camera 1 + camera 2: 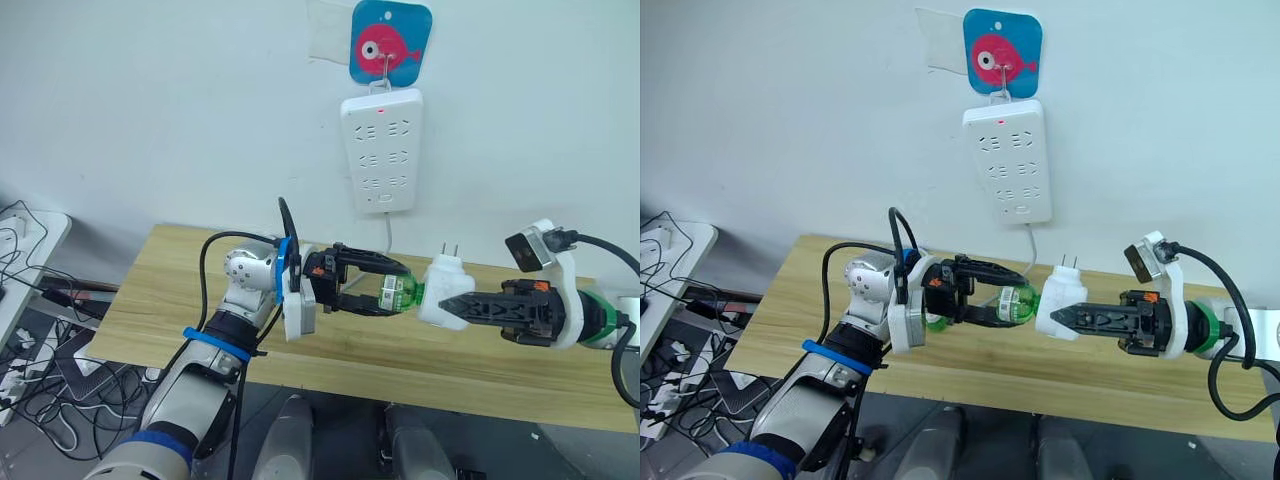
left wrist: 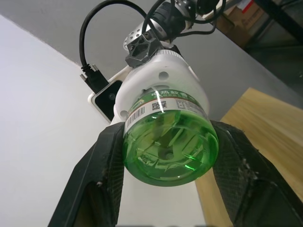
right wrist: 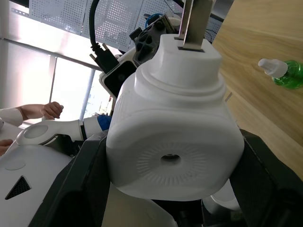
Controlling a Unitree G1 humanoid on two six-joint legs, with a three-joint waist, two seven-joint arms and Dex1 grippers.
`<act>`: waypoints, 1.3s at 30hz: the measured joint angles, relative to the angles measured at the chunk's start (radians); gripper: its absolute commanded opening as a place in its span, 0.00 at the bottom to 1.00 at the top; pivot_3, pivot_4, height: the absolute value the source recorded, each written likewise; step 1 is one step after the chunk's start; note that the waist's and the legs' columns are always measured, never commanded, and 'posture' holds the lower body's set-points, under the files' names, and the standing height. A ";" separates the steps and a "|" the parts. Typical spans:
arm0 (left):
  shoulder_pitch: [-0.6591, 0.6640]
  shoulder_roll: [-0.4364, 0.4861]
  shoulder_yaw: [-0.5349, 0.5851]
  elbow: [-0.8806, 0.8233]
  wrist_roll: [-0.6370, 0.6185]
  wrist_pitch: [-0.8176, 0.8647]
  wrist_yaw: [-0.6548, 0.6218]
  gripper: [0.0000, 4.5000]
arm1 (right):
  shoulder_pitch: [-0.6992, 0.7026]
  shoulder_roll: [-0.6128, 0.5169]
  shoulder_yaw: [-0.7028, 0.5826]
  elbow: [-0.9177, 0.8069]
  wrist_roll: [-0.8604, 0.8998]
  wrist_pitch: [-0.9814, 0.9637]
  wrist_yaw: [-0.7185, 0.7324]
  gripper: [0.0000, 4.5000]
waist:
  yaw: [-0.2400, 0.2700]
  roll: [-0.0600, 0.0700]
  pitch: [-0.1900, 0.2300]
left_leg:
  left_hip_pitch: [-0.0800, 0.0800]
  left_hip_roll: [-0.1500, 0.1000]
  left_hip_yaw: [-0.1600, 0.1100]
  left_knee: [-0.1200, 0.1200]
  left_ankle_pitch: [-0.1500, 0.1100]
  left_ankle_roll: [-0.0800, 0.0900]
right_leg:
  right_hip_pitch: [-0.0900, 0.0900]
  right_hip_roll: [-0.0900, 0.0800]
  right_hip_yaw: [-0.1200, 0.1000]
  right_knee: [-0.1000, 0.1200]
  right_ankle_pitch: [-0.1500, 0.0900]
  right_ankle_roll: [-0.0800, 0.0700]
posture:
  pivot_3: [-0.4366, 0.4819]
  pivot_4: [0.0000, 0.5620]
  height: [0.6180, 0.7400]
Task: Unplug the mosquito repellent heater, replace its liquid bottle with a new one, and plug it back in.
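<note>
The mosquito repellent heater, white with two plug prongs pointing up, hangs above the wooden table. My right gripper is shut on its sides. The right wrist view looks at its round vent hole. A green liquid bottle sticks out of the heater toward my left arm, its neck at the heater's body. My left gripper is shut on this bottle, one black finger on each side. Another green bottle with a white cap stands on the table.
A white power strip hangs on the wall under a blue fish hook, its red light on and its sockets free. Cables and a second strip lie left of the table. A person's hand shows in the right wrist view.
</note>
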 measured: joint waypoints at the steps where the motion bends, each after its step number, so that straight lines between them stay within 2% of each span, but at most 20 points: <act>1: 0.016 0.038 -0.020 -0.070 -0.034 0.161 0.002 0.50 | 0.005 -0.006 0.001 -0.012 0.000 0.000 -0.006 0.68 | -0.007 0.000 0.000 | 0.000 0.000 -0.001 0.000 0.000 0.000 | 0.000 0.000 0.000 0.000 0.000 0.000 | 0.67 0.44 1.00; 3: 0.029 0.122 -0.064 -0.204 -0.154 0.581 0.086 0.50 | 0.006 -0.012 -0.003 -0.015 0.001 -0.017 -0.013 0.68 | -0.018 0.000 0.000 | 0.000 0.001 -0.004 0.000 0.000 0.000 | 0.000 0.000 -0.003 0.000 0.000 0.000 | 0.67 0.44 1.00; 5: 0.004 0.207 -0.085 -0.334 -0.400 1.118 0.230 0.50 | 0.000 -0.026 -0.025 -0.006 0.002 -0.043 -0.016 0.68 | -0.026 0.000 0.000 | 0.000 0.003 -0.006 0.001 0.000 0.000 | 0.001 0.000 -0.004 0.001 0.000 0.000 | 0.67 0.43 1.00; 6: -0.014 0.231 -0.077 -0.363 -0.510 1.309 0.284 0.50 | -0.001 -0.035 -0.032 -0.006 0.004 -0.045 -0.015 0.68 | -0.029 0.000 0.000 | 0.000 0.002 -0.005 0.000 0.000 0.000 | 0.002 0.000 -0.004 0.000 0.000 0.000 | 0.67 0.43 1.00; 8: -0.039 0.255 -0.057 -0.376 -0.655 1.549 0.350 0.50 | -0.001 -0.041 -0.032 -0.009 0.008 -0.043 -0.013 0.68 | -0.038 0.000 0.000 | 0.000 0.002 -0.005 0.000 0.000 0.000 | 0.002 0.001 -0.005 0.000 0.000 0.000 | 0.67 0.42 1.00; 9: -0.057 0.271 -0.033 -0.354 -0.772 1.730 0.397 0.50 | 0.000 -0.044 -0.028 -0.013 0.008 -0.040 -0.011 0.68 | -0.049 0.000 0.000 | 0.000 0.002 -0.006 0.000 0.000 0.000 | 0.002 0.001 -0.005 0.000 -0.001 0.000 | 0.67 0.42 1.00; 11: -0.092 0.293 -0.004 -0.279 -0.897 1.951 0.446 0.50 | 0.000 -0.053 -0.022 -0.021 0.007 -0.037 -0.014 0.68 | -0.061 0.000 0.000 | 0.000 0.002 -0.006 0.000 0.000 0.000 | 0.001 0.002 -0.006 0.001 -0.001 0.000 | 0.67 0.42 1.00; 14: -0.123 0.294 0.053 -0.147 -1.001 2.221 0.490 0.50 | -0.002 -0.069 -0.012 -0.044 0.007 -0.032 -0.015 0.68 | -0.078 0.000 0.000 | 0.000 0.002 -0.006 0.000 0.000 0.000 | 0.001 0.002 -0.006 0.001 -0.001 0.000 | 0.65 0.41 1.00; 18: -0.115 0.279 0.101 -0.128 -1.002 2.344 0.500 0.50 | 0.026 -0.116 -0.019 -0.067 0.006 -0.025 0.001 0.68 | -0.083 0.000 0.000 | 0.000 0.002 -0.005 0.000 0.000 -0.001 | 0.001 0.002 -0.004 0.001 -0.001 0.000 | 0.66 0.41 1.00; 23: -0.103 0.264 0.179 -0.115 -0.949 2.371 0.504 0.50 | 0.146 -0.176 -0.101 -0.065 0.005 -0.017 0.014 0.68 | -0.077 0.000 0.000 | 0.000 0.001 -0.003 0.000 0.000 -0.001 | 0.001 0.001 -0.003 0.001 -0.001 0.000 | 0.67 0.41 1.00; 27: -0.051 0.279 0.223 -0.148 -0.863 2.345 0.484 0.50 | 0.255 -0.221 -0.171 -0.001 -0.052 -0.021 -0.077 0.68 | -0.078 0.000 0.000 | 0.001 0.001 -0.001 0.000 0.000 -0.001 | 0.001 0.001 -0.001 0.000 -0.001 0.000 | 0.68 0.43 1.00; 30: -0.001 0.274 0.228 -0.212 -0.804 2.307 0.460 0.50 | 0.237 -0.220 -0.112 0.034 -0.270 -0.026 -0.119 0.68 | -0.077 0.000 0.000 | 0.001 0.001 -0.001 0.000 0.001 -0.001 | 0.000 0.001 -0.001 0.001 -0.001 0.000 | 0.69 0.45 1.00; 34: 0.024 0.241 0.241 -0.276 -0.775 2.290 0.454 0.50 | 0.111 -0.163 0.087 0.164 -0.628 -0.038 -0.184 0.68 | -0.076 0.000 0.000 | 0.000 0.000 0.000 0.000 0.002 -0.003 | -0.001 0.000 0.001 0.001 -0.001 0.000 | 0.70 0.48 1.00; 39: 0.041 0.218 0.264 -0.311 -0.757 2.282 0.458 0.50 | -0.044 -0.093 0.292 0.408 -1.008 -0.098 -0.085 0.68 | -0.075 0.000 0.001 | 0.000 0.000 0.001 -0.001 0.003 -0.005 | -0.002 0.000 0.001 0.000 -0.001 0.000 | 0.73 0.52 1.00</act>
